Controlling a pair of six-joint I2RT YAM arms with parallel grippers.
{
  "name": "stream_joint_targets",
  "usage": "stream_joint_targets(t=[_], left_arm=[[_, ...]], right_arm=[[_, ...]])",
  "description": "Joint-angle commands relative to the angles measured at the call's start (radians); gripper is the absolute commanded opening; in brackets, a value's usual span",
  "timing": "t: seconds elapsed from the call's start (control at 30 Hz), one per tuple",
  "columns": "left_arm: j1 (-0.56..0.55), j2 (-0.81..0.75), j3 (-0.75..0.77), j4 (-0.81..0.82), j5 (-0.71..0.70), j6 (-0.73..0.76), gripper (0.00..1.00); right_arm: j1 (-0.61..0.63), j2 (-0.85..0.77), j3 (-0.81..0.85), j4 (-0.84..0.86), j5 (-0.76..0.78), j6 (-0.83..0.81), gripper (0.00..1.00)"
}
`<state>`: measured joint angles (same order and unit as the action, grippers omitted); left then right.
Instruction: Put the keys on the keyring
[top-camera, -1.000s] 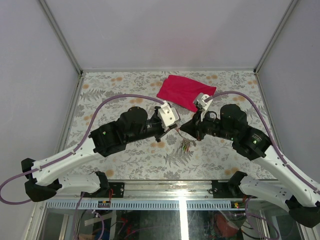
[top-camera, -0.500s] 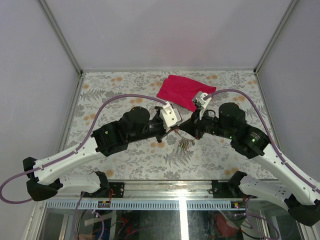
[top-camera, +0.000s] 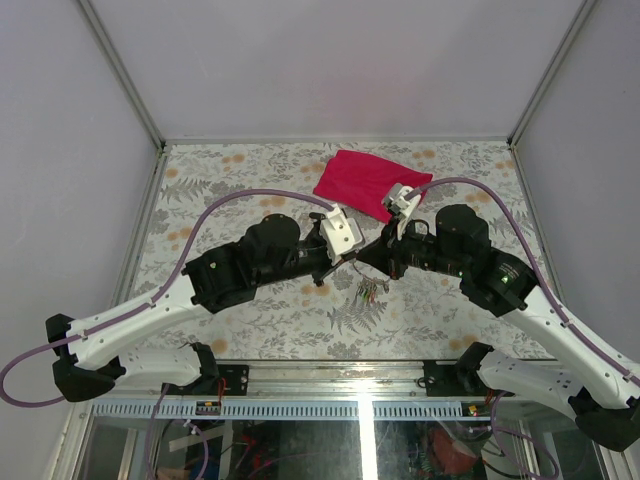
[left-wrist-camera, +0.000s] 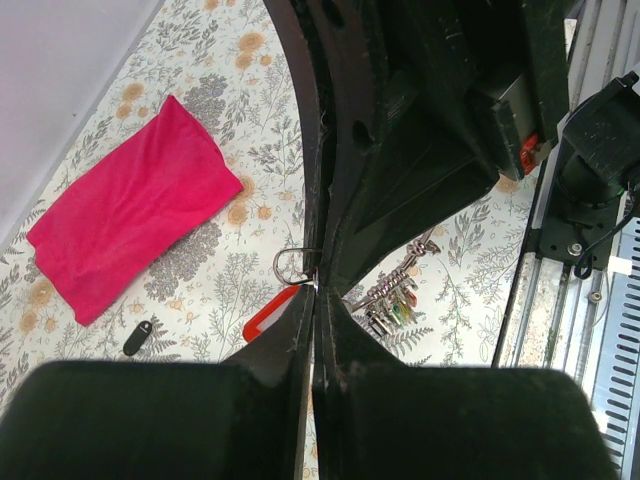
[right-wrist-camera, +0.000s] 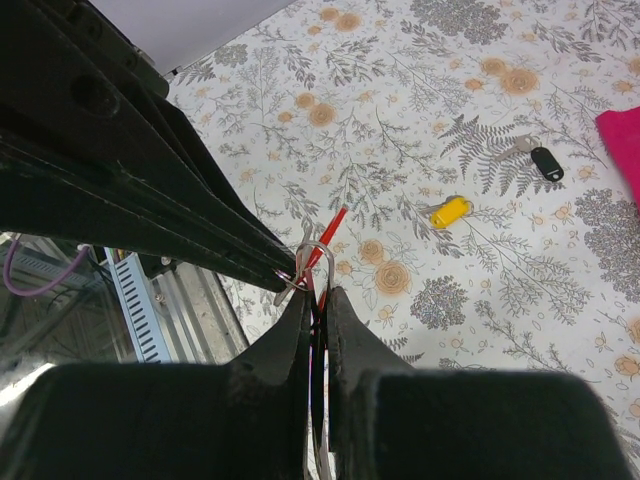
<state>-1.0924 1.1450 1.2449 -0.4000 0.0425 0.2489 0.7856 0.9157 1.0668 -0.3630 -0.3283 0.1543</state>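
Both grippers meet tip to tip above the middle of the table. My right gripper (right-wrist-camera: 316, 290) (top-camera: 367, 260) is shut on the thin silver keyring (right-wrist-camera: 320, 250), whose loop sticks out past its tips. The ring's bunch of coloured keys (left-wrist-camera: 394, 300) (top-camera: 371, 290) hangs below. My left gripper (left-wrist-camera: 315, 288) (top-camera: 352, 262) is shut on the small ring of the red key (left-wrist-camera: 268, 311), right against the keyring loop. In the right wrist view the red key (right-wrist-camera: 333, 229) shows edge-on. The yellow key (right-wrist-camera: 450, 211) lies on the table beyond.
A magenta cloth (top-camera: 369, 183) (left-wrist-camera: 128, 206) lies at the back of the floral table (top-camera: 220, 180). A small black key (right-wrist-camera: 541, 162) (left-wrist-camera: 137, 337) rests near it. The metal rail (top-camera: 330, 405) runs along the near edge, and grey walls close in the other sides.
The two gripper tips have drawn closer together. The hanging bunch of keys has shifted slightly left.
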Motion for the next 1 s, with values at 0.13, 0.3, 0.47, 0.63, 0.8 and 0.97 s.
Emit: stream_joint_targets(t=[0.13, 0.3, 0.47, 0.63, 0.8, 0.97], left_arm=[[-0.004, -0.008, 0.032, 0.041, -0.049, 0.012, 0.00], [-0.003, -0.007, 0.038, 0.041, -0.063, 0.015, 0.00], [-0.004, -0.008, 0.039, 0.041, -0.080, 0.016, 0.00], [-0.004, -0.007, 0.043, 0.047, -0.082, 0.017, 0.00], [-0.004, -0.009, 0.045, 0.049, -0.086, 0.017, 0.00], [-0.003, -0.016, 0.043, 0.052, -0.099, 0.019, 0.00]], right_arm=[[0.009, -0.012, 0.052, 0.042, -0.063, -0.003, 0.00], [0.009, -0.013, 0.049, 0.036, -0.075, -0.006, 0.00], [0.009, -0.020, 0.048, 0.029, -0.074, -0.011, 0.00], [0.009, -0.018, 0.046, 0.021, -0.082, -0.015, 0.00], [0.009, -0.014, 0.044, 0.016, -0.094, -0.018, 0.00], [0.009, -0.014, 0.042, 0.000, -0.101, -0.027, 0.00]])
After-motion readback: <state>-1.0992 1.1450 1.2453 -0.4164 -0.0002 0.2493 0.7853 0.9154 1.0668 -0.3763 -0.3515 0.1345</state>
